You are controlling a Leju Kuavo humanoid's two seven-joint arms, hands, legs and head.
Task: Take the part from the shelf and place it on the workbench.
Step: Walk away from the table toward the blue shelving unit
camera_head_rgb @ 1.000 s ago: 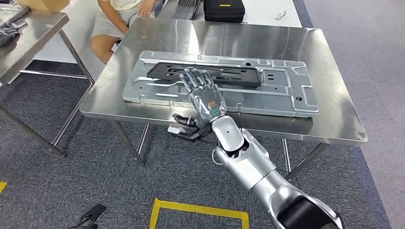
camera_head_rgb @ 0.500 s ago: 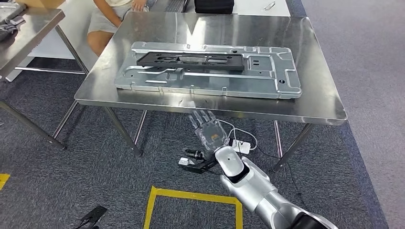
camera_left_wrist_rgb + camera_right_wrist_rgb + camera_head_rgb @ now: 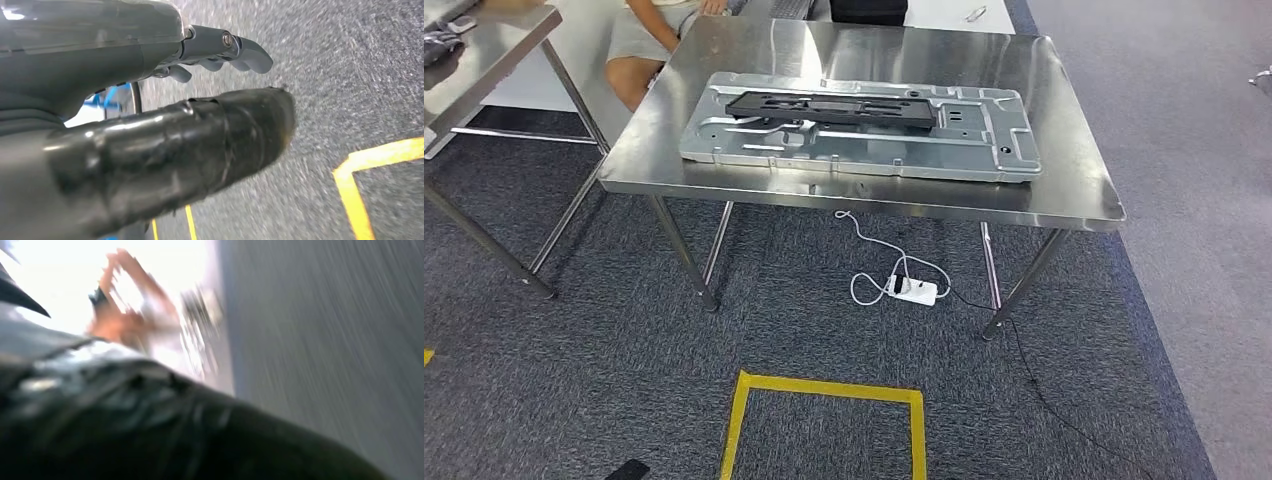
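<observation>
**Part set down on the bench, arms hanging**

The left hand [image 3: 200, 100] hangs above the grey carpet [image 3: 350, 75], its thick thumb and lighter fingers [image 3: 240, 50] stretched out apart with nothing between them. The right hand [image 3: 150, 430] is a dark smear in its wrist view, too blurred to tell whether its fingers are spread or curled.

In the head view, the black part [image 3: 829, 107] lies flat along the far side of a long silver metal panel [image 3: 864, 150], which rests on the steel bench [image 3: 1074, 190] parallel to its front edge. It likely sits there because the panel's recesses receive it. The placing looks finished.

Below the bench lies a white power strip [image 3: 916, 292] with its cable, and nearer the robot a yellow tape square [image 3: 824, 390] marks the floor. A seated person [image 3: 649, 30] is beyond the bench's far left corner.
</observation>
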